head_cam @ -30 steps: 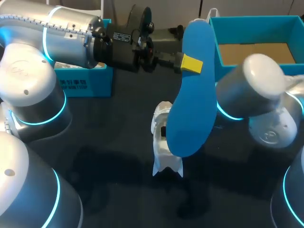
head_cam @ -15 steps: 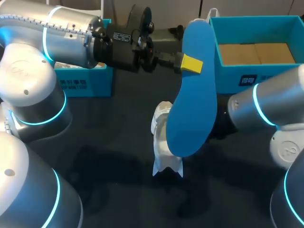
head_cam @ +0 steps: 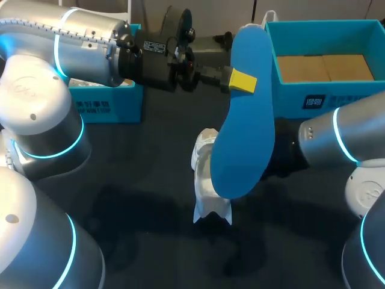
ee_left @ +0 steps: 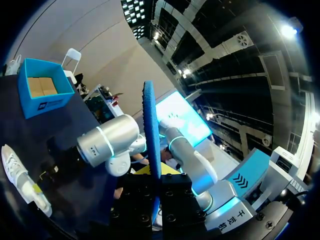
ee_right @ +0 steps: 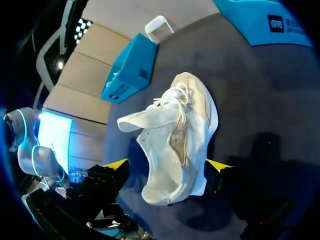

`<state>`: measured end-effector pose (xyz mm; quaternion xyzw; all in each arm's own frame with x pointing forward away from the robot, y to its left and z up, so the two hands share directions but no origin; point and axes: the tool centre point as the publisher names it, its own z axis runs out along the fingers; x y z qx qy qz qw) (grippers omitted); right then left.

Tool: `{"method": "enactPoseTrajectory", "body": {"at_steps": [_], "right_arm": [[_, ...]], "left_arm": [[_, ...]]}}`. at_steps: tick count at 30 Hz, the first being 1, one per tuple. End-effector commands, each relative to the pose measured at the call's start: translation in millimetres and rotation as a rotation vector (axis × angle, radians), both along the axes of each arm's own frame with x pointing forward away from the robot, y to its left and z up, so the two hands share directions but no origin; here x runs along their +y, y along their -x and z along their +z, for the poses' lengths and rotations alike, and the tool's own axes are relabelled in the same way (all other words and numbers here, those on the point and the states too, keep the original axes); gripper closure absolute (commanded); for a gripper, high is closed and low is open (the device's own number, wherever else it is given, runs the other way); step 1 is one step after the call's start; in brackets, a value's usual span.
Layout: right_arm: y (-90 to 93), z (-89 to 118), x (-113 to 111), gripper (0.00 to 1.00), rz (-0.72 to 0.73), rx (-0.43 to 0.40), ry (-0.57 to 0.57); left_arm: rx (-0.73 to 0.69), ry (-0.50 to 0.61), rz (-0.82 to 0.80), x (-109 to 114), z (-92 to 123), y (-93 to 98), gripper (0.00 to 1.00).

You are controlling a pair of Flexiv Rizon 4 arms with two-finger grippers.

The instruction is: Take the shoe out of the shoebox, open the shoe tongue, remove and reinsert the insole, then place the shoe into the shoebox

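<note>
Left jaws tight on blue insole

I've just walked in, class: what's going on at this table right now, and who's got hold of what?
The left end effector is shut on the blue insole, holding it up above the table. The white shoe lies on the table, outside the open shoebox. The right end effector is open, with both fingers clear of the shoe. So the insole is out and not yet back in.
</note>
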<state>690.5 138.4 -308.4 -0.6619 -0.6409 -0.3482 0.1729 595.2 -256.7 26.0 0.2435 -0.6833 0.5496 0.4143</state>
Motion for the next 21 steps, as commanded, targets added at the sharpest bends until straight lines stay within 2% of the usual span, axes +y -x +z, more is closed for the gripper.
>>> {"method": "enactPoseTrajectory", "body": {"at_steps": [1, 6, 8, 14, 17, 21], "right_arm": [[9.3, 6.6, -16.7, 0.0, 0.01, 0.0, -0.061], [11.3, 15.9, -26.8, 0.0, 0.039, 0.019, -0.132], [11.5, 19.9, -31.5, 0.0, 0.043, -0.018, -0.176], [14.4, 34.4, -41.5, 0.0, 0.094, -0.02, -0.294], [15.6, 42.7, -45.7, 0.0, 0.099, 0.019, -0.334], [15.6, 45.4, -47.2, 0.0, 0.11, 0.021, -0.316]], "left_arm": [[0.0, -0.001, -0.002, -1.0, 0.6, -0.6, 1.0], [0.0, -0.001, -0.002, -1.0, 0.6, -0.6, 1.0], [0.0, -0.001, -0.002, -1.0, 0.6, -0.6, 1.0], [0.0, -0.001, -0.002, -1.0, 0.6, -0.6, 1.0], [0.0, -0.001, -0.002, -1.0, 0.6, -0.6, 1.0], [0.0, -0.001, -0.002, -1.0, 0.6, -0.6, 1.0]]}}
